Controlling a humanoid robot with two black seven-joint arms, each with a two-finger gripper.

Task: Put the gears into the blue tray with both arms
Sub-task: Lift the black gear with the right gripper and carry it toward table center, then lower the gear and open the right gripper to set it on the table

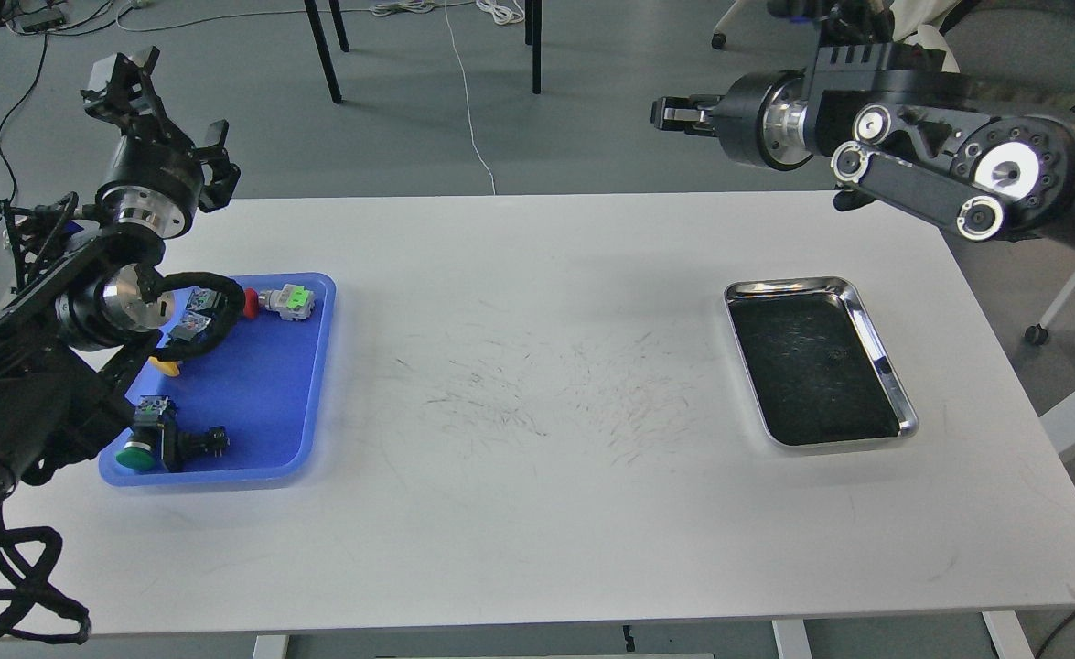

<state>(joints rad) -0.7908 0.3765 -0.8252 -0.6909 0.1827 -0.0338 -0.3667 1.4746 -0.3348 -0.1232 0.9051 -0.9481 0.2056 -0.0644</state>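
Observation:
The blue tray (263, 384) lies at the table's left side. A tiny dark ring, possibly one of the gears (832, 353), sits on the dark floor of the steel tray (779, 286) at the right. My right gripper (667, 114) is raised high beyond the table's far edge, pointing left, well above and behind the steel tray. Its fingers are small and dark, and I cannot see whether they hold anything. My left gripper (123, 75) is held up past the far left corner, behind the blue tray, its fingers spread with nothing between them.
Coloured push-button switches lie in the blue tray: a red and green one (281, 300), a green-capped one (142, 450) and a yellow part (167, 368). A looped black cable (208, 316) hangs over the tray. Chairs stand behind the table at the right.

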